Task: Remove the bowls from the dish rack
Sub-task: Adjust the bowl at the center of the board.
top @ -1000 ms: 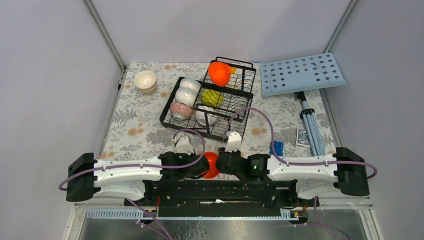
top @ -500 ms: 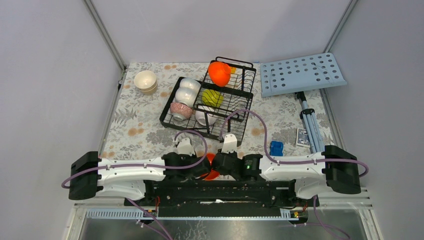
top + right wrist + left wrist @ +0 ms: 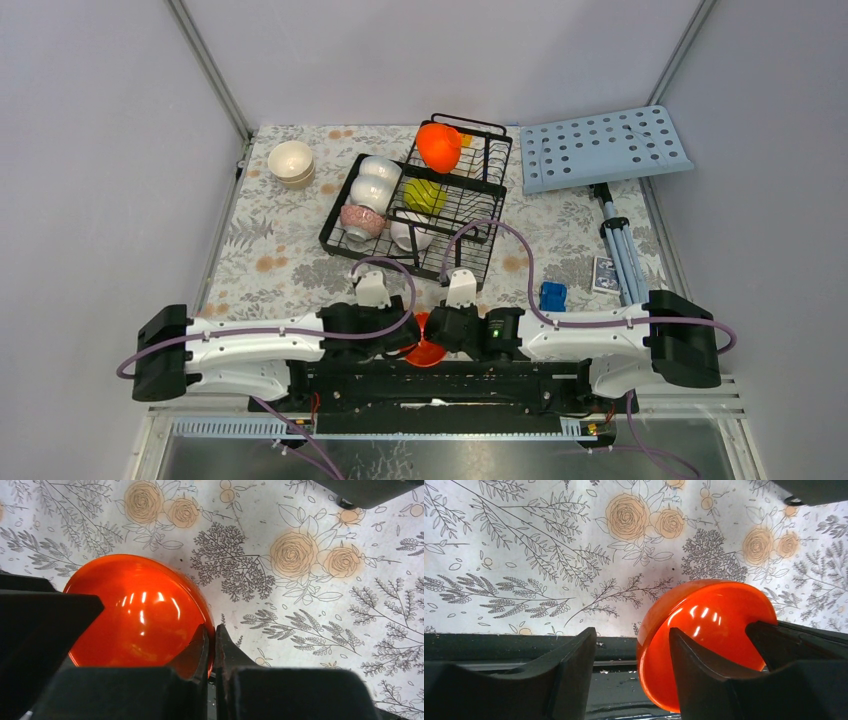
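Overhead, I have the orange bowl [image 3: 425,348] at the near edge of the floral tablecloth [image 3: 270,270]. It sits between my left gripper [image 3: 405,335] and right gripper [image 3: 440,328], well apart from the dish rack [image 3: 458,222]. Its mouth faces up, showing as a broad round shape partly hidden by the grippers from above.

In the black wire rack, a second orange bowl [image 3: 438,146] lies tipped in the raised basket and a yellow-green bowl [image 3: 425,196] sits just in front of it. White bowls [image 3: 375,180] and a pink-speckled bowl [image 3: 362,220] lean on edge among the tines. Cream bowls [image 3: 291,162] are stacked mouth-up on the cloth, left of the rack.

On the left wrist camera, the bowl is glossy and smooth, with bright highlights and a thick rounded rim curving up its left side. It is tilted, with its mouth facing mostly up. My left fingers are spread with the bowl's left rim in the gap. The bowl lies behind the right-hand finger, but I cannot tell whether that finger touches it.

On the right wrist camera, I see the shiny, hollow inside of the orange bowl. My right fingers are pinched almost together on its rim at the bowl's right side. The dark bulk of the other gripper covers the bowl's lower left.
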Motion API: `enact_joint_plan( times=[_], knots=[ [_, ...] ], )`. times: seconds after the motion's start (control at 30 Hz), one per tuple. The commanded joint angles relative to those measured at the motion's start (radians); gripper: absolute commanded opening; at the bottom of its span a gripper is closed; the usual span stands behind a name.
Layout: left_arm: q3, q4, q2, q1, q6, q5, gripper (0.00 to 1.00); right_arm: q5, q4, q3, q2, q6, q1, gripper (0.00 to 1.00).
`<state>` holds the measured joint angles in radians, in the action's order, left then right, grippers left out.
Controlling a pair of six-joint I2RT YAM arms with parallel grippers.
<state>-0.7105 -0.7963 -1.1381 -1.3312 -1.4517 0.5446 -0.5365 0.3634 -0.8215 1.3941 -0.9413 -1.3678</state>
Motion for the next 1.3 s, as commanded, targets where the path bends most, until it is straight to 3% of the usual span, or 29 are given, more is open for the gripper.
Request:
enact_joint_plan(
  times=[0.0, 0.07, 0.27, 0.63, 0.93, 1.13, 1.23, 1.27],
  knots=[
    [-0.027, -0.01, 0.068, 0.0, 0.088, 0.063, 0.61, -0.01, 0.024, -0.046, 0.0, -0.012, -0.004, 0.0],
    [-0.017, -0.001, 0.089, 0.0, 0.123, 0.072, 0.6, -0.01, 0.025, -0.044, -0.001, -0.015, -0.004, 0.0],
    [0.017, 0.028, 0.122, -0.001, 0.2, 0.053, 0.45, -0.011, 0.03, -0.033, -0.011, -0.025, -0.003, 0.0],
    [0.073, 0.158, 0.135, -0.002, 0.34, -0.043, 0.49, -0.006, 0.022, -0.028, -0.021, -0.024, -0.004, 0.0],
    [0.089, 0.222, 0.068, -0.003, 0.36, -0.077, 0.26, 0.0, 0.019, -0.027, -0.025, -0.022, -0.004, 0.0],
    [0.088, 0.222, 0.066, -0.003, 0.361, -0.079, 0.22, -0.006, 0.02, -0.022, -0.036, -0.021, -0.003, 0.0],
    [0.087, 0.222, 0.066, -0.003, 0.364, -0.08, 0.01, 0.0, 0.012, -0.016, -0.039, -0.017, -0.004, 0.0],
    [0.087, 0.221, 0.069, -0.004, 0.364, -0.08, 0.0, 0.005, 0.003, -0.01, -0.047, -0.012, -0.004, 0.0]
  ],
)
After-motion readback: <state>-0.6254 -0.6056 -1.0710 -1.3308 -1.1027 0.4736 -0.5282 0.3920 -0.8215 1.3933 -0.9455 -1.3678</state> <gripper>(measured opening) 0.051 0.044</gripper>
